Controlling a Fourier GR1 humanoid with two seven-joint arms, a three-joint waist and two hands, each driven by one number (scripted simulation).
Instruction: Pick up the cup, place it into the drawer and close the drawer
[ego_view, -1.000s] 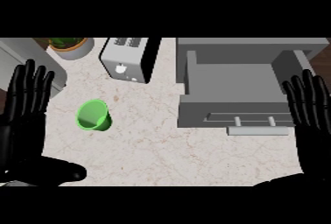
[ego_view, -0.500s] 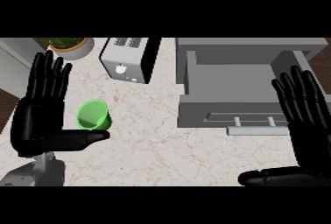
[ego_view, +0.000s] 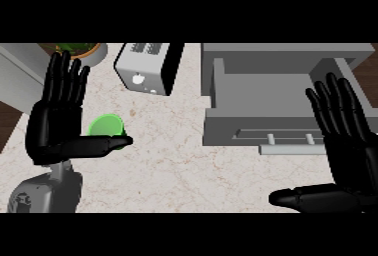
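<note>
Two black hands over a pale speckled desk (ego_view: 184, 170), seen steeply from above. Left hand (ego_view: 53, 120): at the view's left, fingers straight and spread wide, pointing toward the far edge, thumb stretched sideways to the right; it holds nothing. Its grey forearm (ego_view: 46, 192) rises from the lower left corner. Right hand (ego_view: 347, 145): at the view's right, likewise flat and wide, fingers straight, thumb lying across the lower right; it holds nothing and overlaps the right end of the drawer's front.

One green cup (ego_view: 105, 126): on the desk just right of the left palm, its lower edge hidden behind the left thumb; whether thumb and cup touch cannot be told.

One grey drawer (ego_view: 269, 92): pulled open at the upper right, interior showing, with a pale bar handle (ego_view: 288, 136) along its near face. The cup lies well apart from it, outside.

One silver toaster (ego_view: 145, 67): at the far edge, between cup and drawer.

One potted plant (ego_view: 77, 50): upper left corner, partly behind the left fingertips.
</note>
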